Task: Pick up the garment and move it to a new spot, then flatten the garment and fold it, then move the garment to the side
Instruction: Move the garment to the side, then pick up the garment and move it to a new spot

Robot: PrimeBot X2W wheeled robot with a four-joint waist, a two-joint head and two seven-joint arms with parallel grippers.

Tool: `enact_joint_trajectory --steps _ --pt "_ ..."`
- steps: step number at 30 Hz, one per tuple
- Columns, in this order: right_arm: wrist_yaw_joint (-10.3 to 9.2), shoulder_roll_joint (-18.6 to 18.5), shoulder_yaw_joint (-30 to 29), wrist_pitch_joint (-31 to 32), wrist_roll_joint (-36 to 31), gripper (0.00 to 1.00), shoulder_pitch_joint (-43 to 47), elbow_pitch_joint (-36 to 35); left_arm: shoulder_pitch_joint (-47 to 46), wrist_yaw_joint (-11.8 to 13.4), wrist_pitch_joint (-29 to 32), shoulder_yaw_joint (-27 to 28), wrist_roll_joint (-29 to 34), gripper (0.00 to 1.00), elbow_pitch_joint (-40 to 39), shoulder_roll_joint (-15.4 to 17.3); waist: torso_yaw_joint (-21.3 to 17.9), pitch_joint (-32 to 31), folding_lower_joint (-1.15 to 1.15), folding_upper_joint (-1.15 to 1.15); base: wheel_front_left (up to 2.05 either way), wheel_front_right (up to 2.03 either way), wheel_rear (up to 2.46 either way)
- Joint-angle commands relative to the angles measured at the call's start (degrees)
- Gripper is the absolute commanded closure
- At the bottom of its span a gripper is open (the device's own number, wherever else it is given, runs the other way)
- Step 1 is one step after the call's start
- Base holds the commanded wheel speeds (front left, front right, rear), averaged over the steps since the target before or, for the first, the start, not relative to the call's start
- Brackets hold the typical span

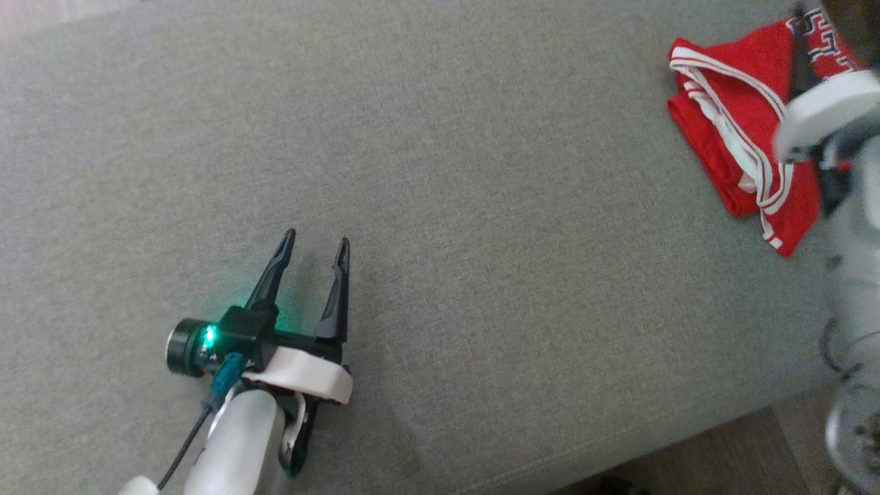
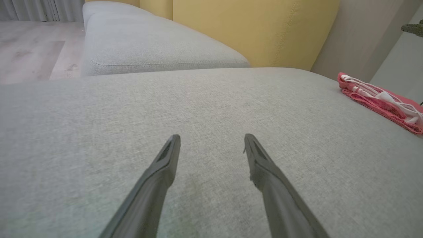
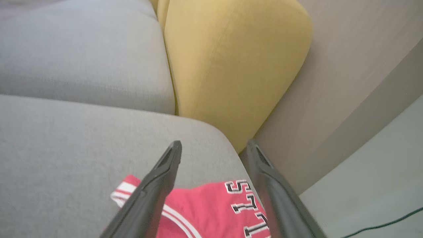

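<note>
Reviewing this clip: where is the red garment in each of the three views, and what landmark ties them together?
Head view: the red garment lies folded at the upper right.
Left wrist view: at the right edge, low and flat.
Right wrist view: bottom centre, with lettering visible, cut off by the lower edge.
Shared landmark: the grey seat cushion it lies on.

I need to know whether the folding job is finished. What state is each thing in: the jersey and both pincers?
Jersey: folded, lying at the right end of the grey cushion, not gripped.
Left pincer: open, empty, low over bare cushion.
Right pincer: open, empty, over the jersey.
</note>
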Motion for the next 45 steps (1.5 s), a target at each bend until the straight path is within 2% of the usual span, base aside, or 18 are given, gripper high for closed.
enact_joint_trajectory --steps 1,7,14,26,35,45 --pt "-0.05 1.34 1.75 -0.74 1.28 0.0 -0.54 -3.32 0.2 0.65 -0.24 2.23 -0.52 0.0 -1.32 0.75 0.62 -1.34 -0.01 0.0 0.0 0.0 0.0" --pt "-0.05 6.37 7.88 -0.79 9.48 0.0 8.87 -13.09 2.01 2.32 -0.24 4.7 -1.95 0.0 -2.03 0.75 3.09 -4.53 -0.01 0.0 0.0 0.0 0.0" --pt "-0.05 8.5 11.94 -0.8 16.06 0.0 21.44 -19.41 4.47 2.98 -0.24 6.59 -2.46 0.0 -1.54 0.75 7.58 -7.96 -0.01 0.0 0.0 0.0 0.0" --pt "-0.05 9.01 14.06 -0.8 22.38 0.0 32.22 -23.06 7.58 4.26 -0.24 9.26 -3.44 0.0 -0.05 0.75 12.92 -12.89 -0.01 0.0 0.0 0.0 0.0" --pt "-0.05 9.03 16.45 -0.81 25.25 0.0 35.67 -23.34 9.3 4.29 -0.24 11.32 -3.48 0.0 0.67 0.75 14.44 -16.01 -0.01 0.0 0.0 0.0 0.0" --pt "-0.05 9.03 17.23 -0.81 25.95 0.0 36.84 -22.57 10.84 4.09 -0.24 11.41 -3.34 0.0 -0.2 0.75 15.59 -16.65 -0.01 0.0 0.0 0.0 0.0"
